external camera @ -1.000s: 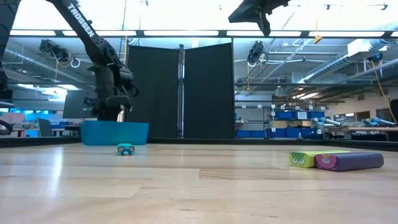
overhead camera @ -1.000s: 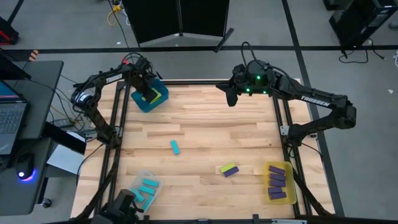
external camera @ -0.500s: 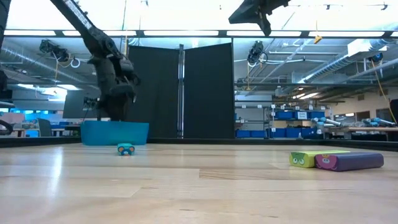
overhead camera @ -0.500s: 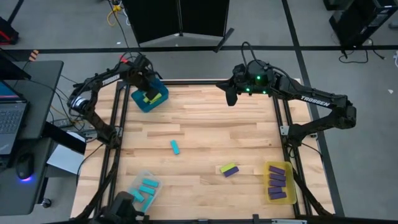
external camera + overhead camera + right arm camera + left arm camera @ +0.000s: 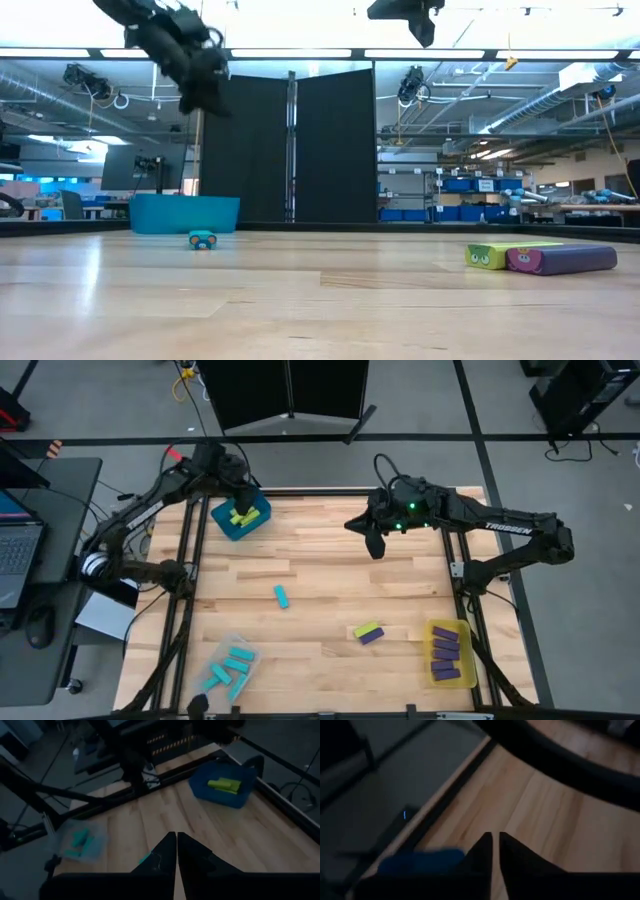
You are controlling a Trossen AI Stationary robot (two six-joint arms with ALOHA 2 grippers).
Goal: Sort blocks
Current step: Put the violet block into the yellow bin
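A lone cyan block (image 5: 282, 597) lies flat mid-table, also seen in the low view (image 5: 202, 239). A lime block (image 5: 365, 629) and a purple block (image 5: 373, 637) lie side by side toward the near right (image 5: 498, 256) (image 5: 560, 259). Lime blocks (image 5: 241, 515) lie in the blue bin (image 5: 258, 520) at the far left. My left gripper (image 5: 240, 488) hangs shut and empty high above that bin's far side (image 5: 495, 840). My right gripper (image 5: 375, 544) hovers shut and empty high over the far middle of the table (image 5: 176, 840).
A clear bin (image 5: 218, 656) with several cyan blocks sits at the near left corner. A yellow bin (image 5: 462, 632) with several purple blocks sits at the near right corner. Bare wood lies between the bins. Frame rails run along the table's left and right edges.
My left gripper has risen out of the blue bin, from just above its rim to high over it, and drifted a little toward the far edge. My right gripper has moved a short way toward the near edge. No block has moved.
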